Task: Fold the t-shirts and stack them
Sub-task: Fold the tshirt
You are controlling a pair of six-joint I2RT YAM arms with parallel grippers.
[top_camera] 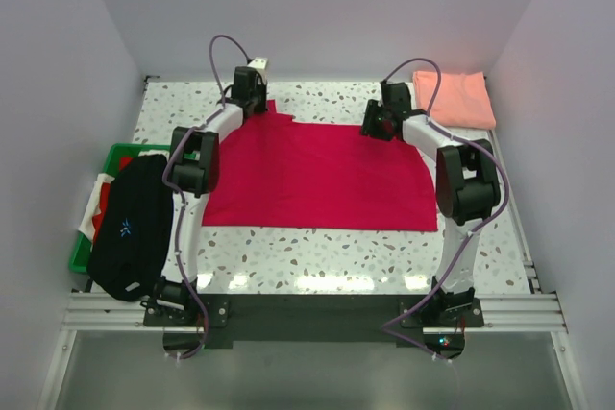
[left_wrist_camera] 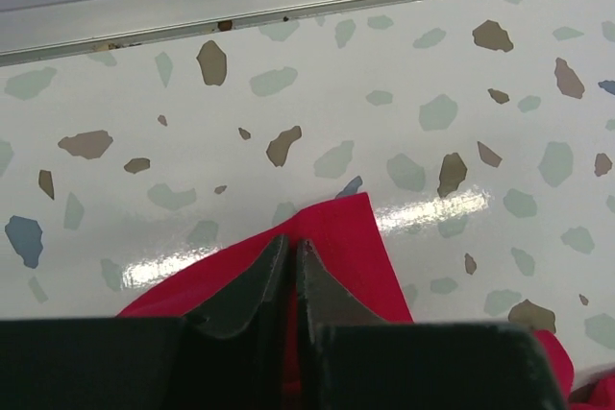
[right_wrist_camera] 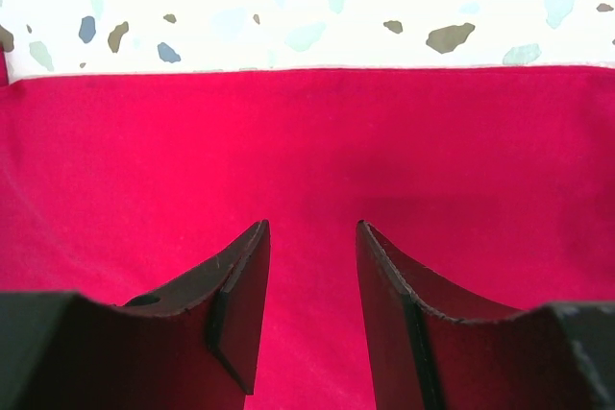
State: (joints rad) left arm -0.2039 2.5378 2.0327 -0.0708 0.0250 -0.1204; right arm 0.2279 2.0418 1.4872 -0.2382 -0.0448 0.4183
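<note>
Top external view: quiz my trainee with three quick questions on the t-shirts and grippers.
1. True or false: the right gripper is open over the crimson t-shirt.
2. Where does the folded pink t-shirt lie? A) the table's far right corner B) its near left corner C) on the crimson one
3. Fill in: the left gripper is ____ on the crimson t-shirt's far left corner.
Key: 1 true; 2 A; 3 shut.

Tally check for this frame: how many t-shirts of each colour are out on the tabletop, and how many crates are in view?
crimson red t-shirt: 1
salmon pink t-shirt: 1
green crate: 1
Total: 3
</note>
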